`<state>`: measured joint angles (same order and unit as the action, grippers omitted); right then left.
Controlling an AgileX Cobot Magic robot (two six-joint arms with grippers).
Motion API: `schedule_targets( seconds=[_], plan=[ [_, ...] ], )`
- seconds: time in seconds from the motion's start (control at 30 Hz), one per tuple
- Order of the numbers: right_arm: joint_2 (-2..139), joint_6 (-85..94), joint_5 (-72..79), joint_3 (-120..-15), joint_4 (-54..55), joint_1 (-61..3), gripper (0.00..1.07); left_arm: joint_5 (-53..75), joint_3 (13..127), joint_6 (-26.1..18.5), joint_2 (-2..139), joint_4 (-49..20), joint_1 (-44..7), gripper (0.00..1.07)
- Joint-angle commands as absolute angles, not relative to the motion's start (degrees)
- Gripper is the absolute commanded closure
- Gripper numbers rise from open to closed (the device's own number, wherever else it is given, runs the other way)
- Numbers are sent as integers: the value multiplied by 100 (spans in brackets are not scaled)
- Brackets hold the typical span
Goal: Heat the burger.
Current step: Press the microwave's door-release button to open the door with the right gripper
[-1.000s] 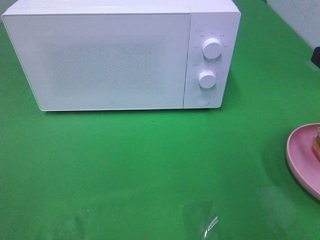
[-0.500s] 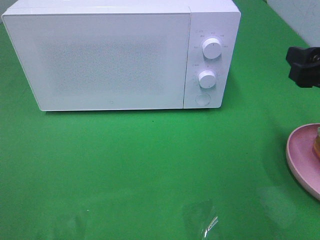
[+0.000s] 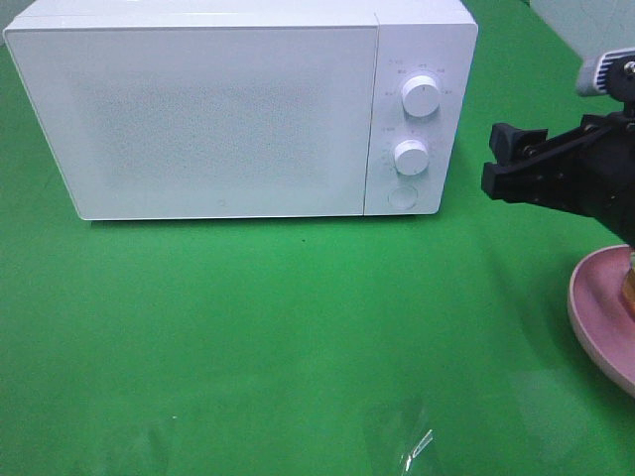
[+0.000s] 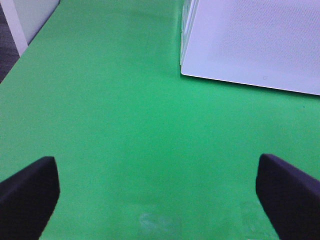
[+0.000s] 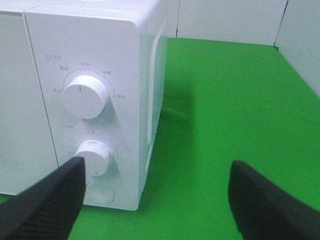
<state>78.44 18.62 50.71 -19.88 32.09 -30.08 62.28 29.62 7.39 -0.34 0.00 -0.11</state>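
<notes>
**Item 1. Green table cover** (image 3: pixel 298 327). Carries everything listed.

**Item 2. Microwave** (image 3: pixel 218 109). White, at the back of the table. Its door (image 3: pixel 198 119) is shut and frosted, so the inside is hidden. No handle can be made out.

**Item 3. Pink plate** (image 3: pixel 595 317). At the right edge of the high view, well apart from the microwave and cut off by the frame.

**Item 4. Right gripper** (image 3: pixel 498 159). Jaws spread wide with nothing between them. It hangs above the table just beside the microwave's control panel, facing it.

**Item 5. Left gripper** (image 4: pixel 160 200). Jaws as wide as they go, empty, over bare green near the microwave's left front corner. It is out of the high view.

**Item 6. The burger** (image 3: pixel 630 283). On the pink plate. Only a brown-orange sliver shows at the frame edge, and bun and lettuce cannot be told apart.

**Item 7. 2 knobs**, upper (image 3: pixel 422 96) and lower (image 3: pixel 410 157). The panel lettering is too small to read only in the high view.

**Item 8. Round button** (image 3: pixel 402 196). Below the knobs, probably the door release.

**Item 9. Clear glinting scrap** (image 3: pixel 417 446). Near the front edge, nature uncertain.

**Step in hand (judged):** opening stage. The door is not yet opened and the burger not yet picked up.

**Next move calls for:** 1 fingertip of the right gripper lined up squarely on the round button and pressed without nudging the lower knob just above it.
</notes>
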Motion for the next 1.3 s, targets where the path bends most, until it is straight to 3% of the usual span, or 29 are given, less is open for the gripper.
schedule_targets(
  seconds=[0.03, 0.37, 0.6, 0.8, 1.17, 1.2, 1.23, 1.3],
  plan=[
    [8193, 2177, 5810, -1994, 4183, -3701, 32, 6131, 2968, 722, -155, 40, 6, 6],
    [8932, 2114, 6325, -2108, 5071, -4647, 32, 6131, 2968, 722, -155, 40, 6, 6],
    [9333, 1828, 6320, -2315, 5105, -4756, 32, 6131, 2968, 722, -155, 40, 6, 6],
    [9603, 504, 6274, -2332, 5088, -4756, 32, 6131, 2968, 722, -155, 40, 6, 6],
    [9872, -3329, 6188, -2332, 5082, -4756, 54, 6131, 2968, 722, -155, 40, 6, 6],
    [9872, -4016, 6188, -2332, 5082, -4756, 63, 6131, 2968, 722, -155, 40, 6, 6],
    [9872, -4016, 6188, -2332, 5082, -4756, 63, 6131, 2968, 722, -155, 40, 6, 6],
    [9872, -5311, 6194, -2332, 5076, -4756, 81, 6131, 2968, 722, -155, 40, 6, 6]
  ],
)
